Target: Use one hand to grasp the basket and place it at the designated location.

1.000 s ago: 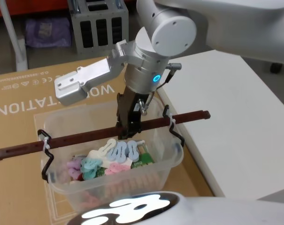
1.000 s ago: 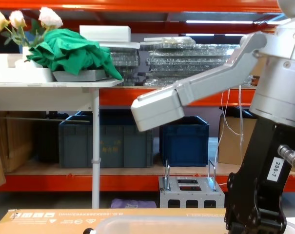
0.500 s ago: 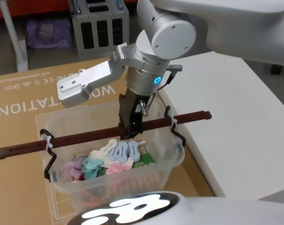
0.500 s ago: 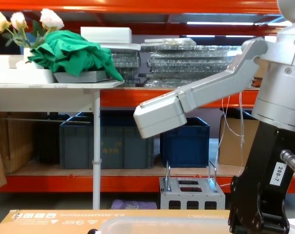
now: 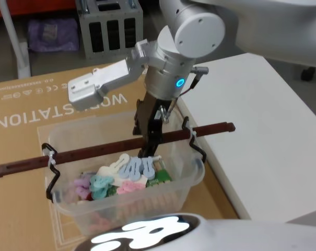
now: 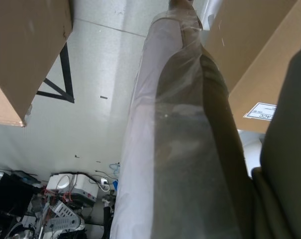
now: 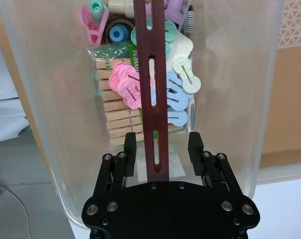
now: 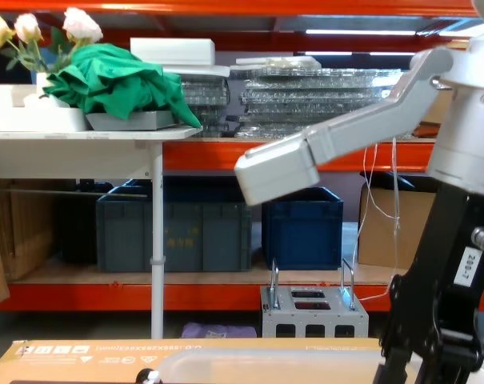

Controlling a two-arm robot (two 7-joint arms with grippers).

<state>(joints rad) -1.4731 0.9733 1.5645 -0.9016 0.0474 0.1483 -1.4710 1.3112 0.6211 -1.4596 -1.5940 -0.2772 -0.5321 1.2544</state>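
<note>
The basket (image 5: 168,204) is sitting on the cardboard sheet (image 5: 22,130), toward its near right corner and just beside the white surface (image 5: 262,130). It's carrying a pile of pastel clips (image 5: 131,170) and wooden pegs (image 7: 118,119). The reddish-brown handle (image 5: 95,151) is running across the top, tied on at each end with white zip ties (image 5: 191,135).

Your right claw (image 7: 161,144) is pointing straight down over that bar, a bit toward the right-hand tie. It's open and gripping nothing. The fingers (image 7: 130,147) are straddling the bar with a gap on each side, and one gap is clearly wider than the other.

So here's what I'd be thinking about:
- **Stay open.** If you're closing from here, one finger is hitting first and shoving the bar sideways.
- **Check the depth.** The tips look to be reaching past the bar, so they still have to come up clear of it.
- **Tilt is done with.** You've just let go of the bar off the middle, with the basket already set down.
- **Lift the claw slow.** Be watching the bar as the fingers are coming up past it.

I can't tell where the drop spot is. Your left arm is parked away from the work, by some cardboard boxes (image 6: 26,50).
</note>
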